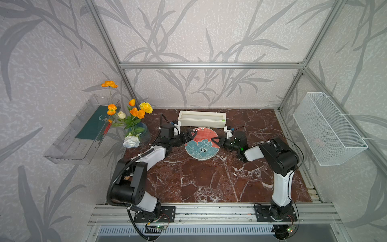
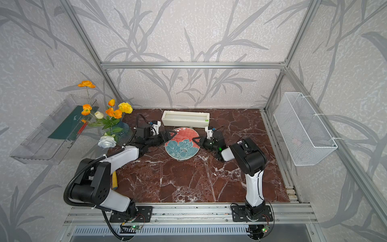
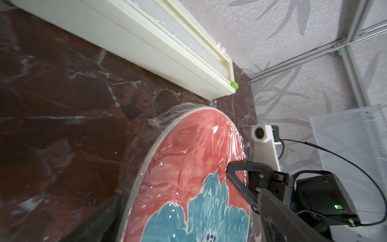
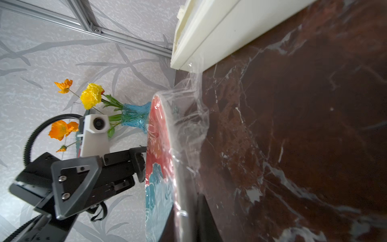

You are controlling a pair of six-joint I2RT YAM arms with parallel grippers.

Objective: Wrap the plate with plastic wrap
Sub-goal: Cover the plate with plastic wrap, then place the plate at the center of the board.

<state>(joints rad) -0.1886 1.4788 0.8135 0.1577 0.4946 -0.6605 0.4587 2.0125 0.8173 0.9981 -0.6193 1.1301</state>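
Observation:
The coral-red plate [image 1: 202, 146] with its teal flower lies mid-table in both top views [image 2: 182, 146], below the dispenser box. Plastic wrap [image 3: 215, 130] covers its face, glossy and creased, and bunches past the far rim toward the box [image 4: 192, 125]. My left gripper [image 1: 191, 136] is at the plate's left rim. In the left wrist view its jaws stand wide apart, open, with the plate [image 3: 188, 167] between them. My right gripper [image 1: 214, 140] is at the right rim. In the right wrist view its fingers pinch that wrapped rim [image 4: 186, 224], one above and one beneath.
The cream dispenser box [image 1: 202, 119] with its green slider [image 1: 223, 120] lies just behind the plate. A blue vase of flowers [image 1: 138, 130] stands close to my left arm. A clear shelf [image 1: 79, 134] hangs on the left wall and a white wire basket [image 1: 328, 130] on the right wall.

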